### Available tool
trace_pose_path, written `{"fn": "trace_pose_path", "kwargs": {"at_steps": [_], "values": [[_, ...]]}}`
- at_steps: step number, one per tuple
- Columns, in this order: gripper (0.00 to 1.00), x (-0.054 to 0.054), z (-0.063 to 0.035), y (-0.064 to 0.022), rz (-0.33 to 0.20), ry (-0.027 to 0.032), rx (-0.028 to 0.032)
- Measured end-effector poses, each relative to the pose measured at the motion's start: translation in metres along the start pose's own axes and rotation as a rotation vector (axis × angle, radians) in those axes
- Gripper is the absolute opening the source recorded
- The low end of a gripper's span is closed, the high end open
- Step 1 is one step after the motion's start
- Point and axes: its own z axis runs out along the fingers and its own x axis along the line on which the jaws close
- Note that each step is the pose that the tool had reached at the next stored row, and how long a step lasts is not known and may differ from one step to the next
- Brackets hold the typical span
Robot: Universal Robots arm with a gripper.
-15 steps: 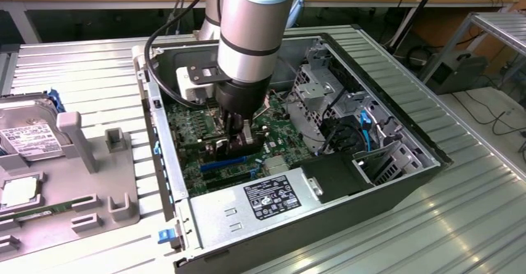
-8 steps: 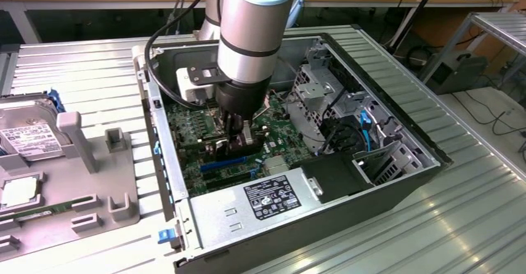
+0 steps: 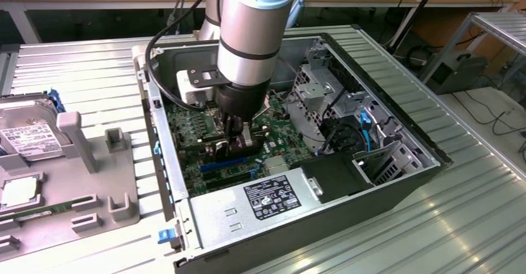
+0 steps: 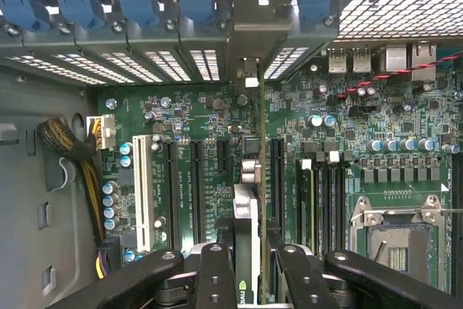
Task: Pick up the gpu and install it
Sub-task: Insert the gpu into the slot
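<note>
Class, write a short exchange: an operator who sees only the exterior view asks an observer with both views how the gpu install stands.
Operator: The arm blocks my view. Is the gpu in the gripper?
Observer: Yes. The gpu stands on edge between the fingers of the gripper, above the motherboard.
Operator: Where is its end bracket?
Observer: The end bracket sits among the vented rear slot covers.

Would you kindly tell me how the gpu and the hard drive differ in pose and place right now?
The gpu stands on edge inside the computer case, over the motherboard; the hard drive lies flat on the grey tray outside it. The gripper clamps the gpu between its jaws; the hard drive is untouched. Both are computer parts.
</note>
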Motion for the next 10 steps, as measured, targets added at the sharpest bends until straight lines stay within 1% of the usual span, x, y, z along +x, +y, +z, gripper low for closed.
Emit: {"fn": "trace_pose_path", "kwargs": {"at_steps": [10], "values": [[0.27,0.0000,0.0065,-0.0002,0.000,0.0002,-0.0001]]}}
